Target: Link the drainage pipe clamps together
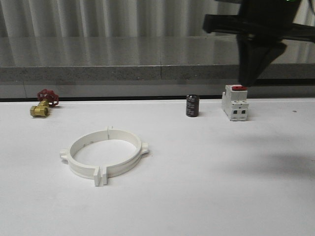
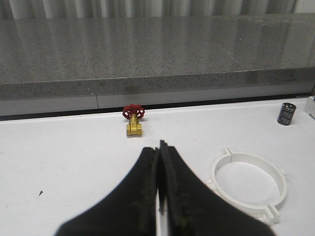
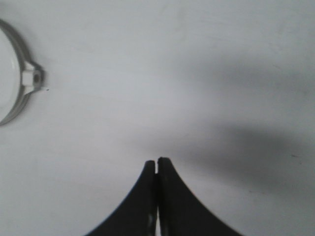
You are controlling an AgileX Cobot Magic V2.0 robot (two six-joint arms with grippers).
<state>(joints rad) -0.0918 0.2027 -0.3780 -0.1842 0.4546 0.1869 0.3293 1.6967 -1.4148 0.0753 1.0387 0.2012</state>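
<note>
The two drainage pipe clamps [image 1: 104, 155] lie flat on the white table [image 1: 206, 187], left of centre and toward the near side, set end to end so that they form one wide ring. Their flat end tabs meet at the near edge of the ring and again at the far edge (whether the tabs are locked together I cannot tell), and a small lug sticks out on each side.

Far left of the ring, well apart from it, sits a brass valve with a red handwheel [image 1: 43, 103]. At the far edge of the table, right of centre, stands a small dark cylinder [image 1: 192, 105], and just right of that a white block with a red top [image 1: 235, 102].

The right gripper [image 1: 246, 78] hangs above bare table right of the ring, its fingers pressed together and empty. In the left wrist view the left gripper [image 2: 159, 147] is likewise closed on nothing, above bare table near the ring.
</note>
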